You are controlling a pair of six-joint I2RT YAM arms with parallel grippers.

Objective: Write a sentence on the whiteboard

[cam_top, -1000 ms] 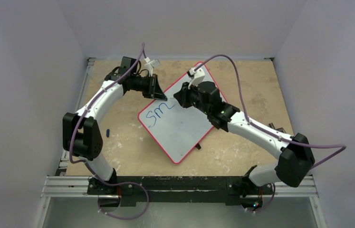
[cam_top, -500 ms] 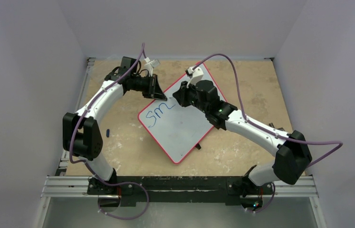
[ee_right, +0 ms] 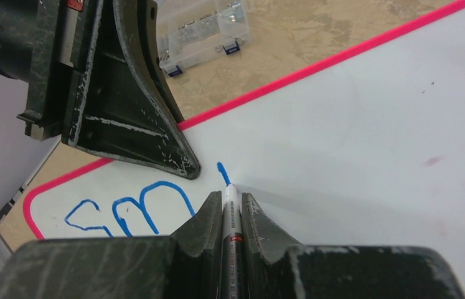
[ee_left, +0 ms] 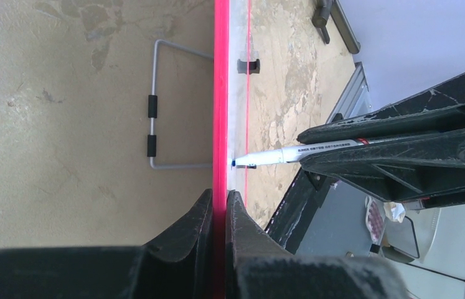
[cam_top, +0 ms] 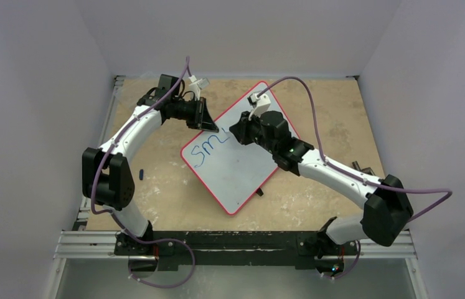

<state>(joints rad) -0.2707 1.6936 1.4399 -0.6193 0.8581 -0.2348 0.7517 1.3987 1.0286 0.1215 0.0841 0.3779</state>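
Note:
The whiteboard (cam_top: pixel 236 168), white with a red rim, lies slanted on the table. Blue letters "sm" (cam_top: pixel 208 149) stand near its left corner and show in the right wrist view (ee_right: pixel 149 205) with a short stroke after them. My left gripper (cam_top: pixel 208 119) is shut on the board's far-left rim; the left wrist view shows the rim (ee_left: pixel 220 93) edge-on between the fingers. My right gripper (cam_top: pixel 237 132) is shut on a white marker (ee_right: pixel 231 212). Its blue tip touches the board at the end of the short stroke. The marker also shows in the left wrist view (ee_left: pixel 279 154).
A small clear compartment box (ee_right: pixel 201 31) sits on the table beyond the board's rim. A bent wire stand (ee_left: pixel 167 106) lies beside the board. A small dark blue piece (cam_top: pixel 140 174) lies left of the board. Grey walls close in the table on three sides.
My right gripper has shifted slightly toward the right and near side with the marker. A short blue stroke now stands after "sm". The left arm and the board have not moved.

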